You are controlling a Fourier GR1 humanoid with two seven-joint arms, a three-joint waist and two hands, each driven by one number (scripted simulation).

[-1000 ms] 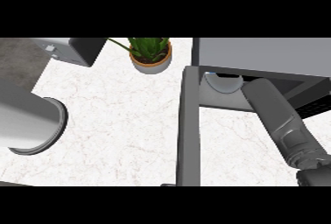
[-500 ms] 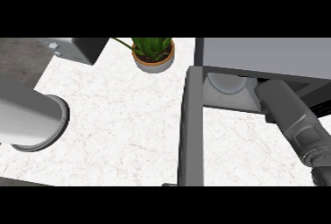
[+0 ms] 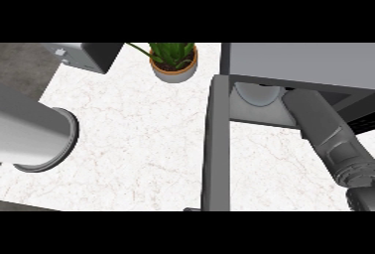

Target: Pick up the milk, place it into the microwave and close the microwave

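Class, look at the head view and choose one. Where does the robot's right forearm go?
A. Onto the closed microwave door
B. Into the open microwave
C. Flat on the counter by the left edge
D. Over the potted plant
B: the right forearm reaches up into the microwave, whose door stands open; the hand itself is hidden inside.

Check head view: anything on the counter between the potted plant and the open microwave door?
Nothing. In the head view, only bare marble counter lies between the potted plant and the open microwave door.
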